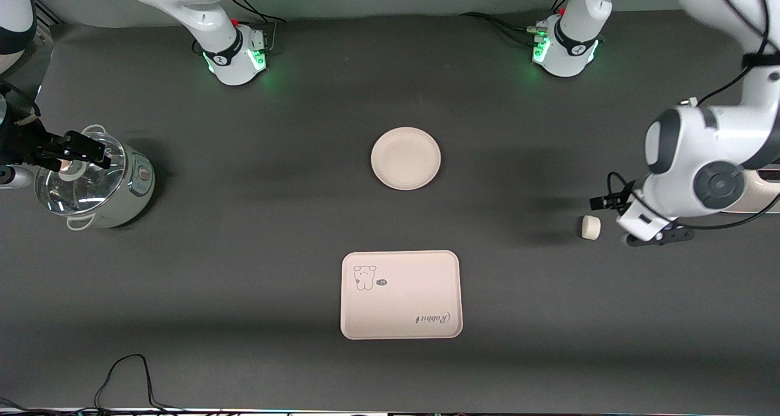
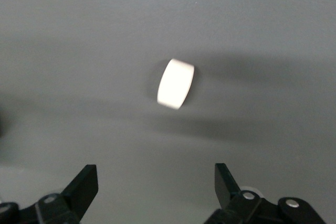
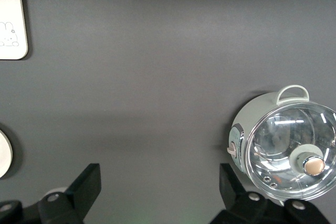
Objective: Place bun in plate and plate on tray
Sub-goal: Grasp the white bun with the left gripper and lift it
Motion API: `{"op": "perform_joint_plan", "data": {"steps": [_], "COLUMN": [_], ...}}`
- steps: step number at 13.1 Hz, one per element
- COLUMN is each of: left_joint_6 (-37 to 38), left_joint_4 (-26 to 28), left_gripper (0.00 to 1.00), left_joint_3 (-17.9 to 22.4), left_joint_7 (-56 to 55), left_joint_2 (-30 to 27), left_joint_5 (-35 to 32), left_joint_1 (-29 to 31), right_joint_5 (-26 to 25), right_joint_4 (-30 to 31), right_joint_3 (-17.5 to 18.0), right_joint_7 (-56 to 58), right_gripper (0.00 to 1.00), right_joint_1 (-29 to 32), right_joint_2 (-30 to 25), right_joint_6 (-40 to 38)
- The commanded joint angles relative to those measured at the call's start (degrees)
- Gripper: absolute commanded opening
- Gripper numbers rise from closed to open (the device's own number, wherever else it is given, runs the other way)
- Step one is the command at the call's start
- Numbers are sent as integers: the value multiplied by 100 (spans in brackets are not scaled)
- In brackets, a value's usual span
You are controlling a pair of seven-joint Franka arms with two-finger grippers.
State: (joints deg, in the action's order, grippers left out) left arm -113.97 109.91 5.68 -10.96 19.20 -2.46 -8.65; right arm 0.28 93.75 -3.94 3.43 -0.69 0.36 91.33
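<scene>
The left gripper (image 2: 156, 192) hung wide open over the table beside the bun (image 1: 590, 227), which lay toward the left arm's end. The right gripper (image 3: 159, 192), open, hovered near the pot (image 1: 100, 184), waiting.

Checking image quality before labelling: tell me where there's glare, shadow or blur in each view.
Front view: even light, soft shadow bands across the table, green glow at both arm bases. Left wrist view: the bun looks soft and overexposed, with a shadow beside it. Right wrist view: the pot has a glass lid that reflects streaks of light.
</scene>
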Motion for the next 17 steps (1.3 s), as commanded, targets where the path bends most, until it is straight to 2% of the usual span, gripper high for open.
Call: {"op": "perform_joint_plan", "data": {"steps": [1,4,10,11,12,13,14,15,17], "left_joint_6": [-493,-1301,-1593,-1602,-1602,-1602,-1593,-1576,-1532], "left_joint_4": [-48,241,277,277,277,277,268,268,268], "left_gripper": [98,98,96,93,82,61,49,42,42], "left_joint_3": [4,4,-14,-14,-14,-14,-14,-14,-14], "left_joint_7": [103,111,120,120,120,129,181,295,436], "left_joint_2": [504,839,1147,1147,1156,1156,1138,1103,1051], "left_joint_5": [149,149,351,342,342,342,342,351,351], "left_joint_1": [3,-6,-6,3,3,3,3,12,91], "right_joint_5": [-54,-54,-54,-54,-54,-54,-54,-54,-54], "right_joint_4": [-6,-6,3,3,3,3,3,3,3], "right_joint_3": [-10,-10,-10,-10,-10,-10,-10,-10,-10], "right_joint_7": [123,131,131,131,131,131,131,131,131], "right_gripper": [100,100,100,100,100,100,100,100,100], "right_joint_1": [-1,-1,7,7,7,7,7,7,7], "right_joint_2": [-18,-10,-10,-1,-1,8,-1,8,8], "right_joint_6": [-19,-19,-19,-19,-19,-19,-19,-19,-19]}}
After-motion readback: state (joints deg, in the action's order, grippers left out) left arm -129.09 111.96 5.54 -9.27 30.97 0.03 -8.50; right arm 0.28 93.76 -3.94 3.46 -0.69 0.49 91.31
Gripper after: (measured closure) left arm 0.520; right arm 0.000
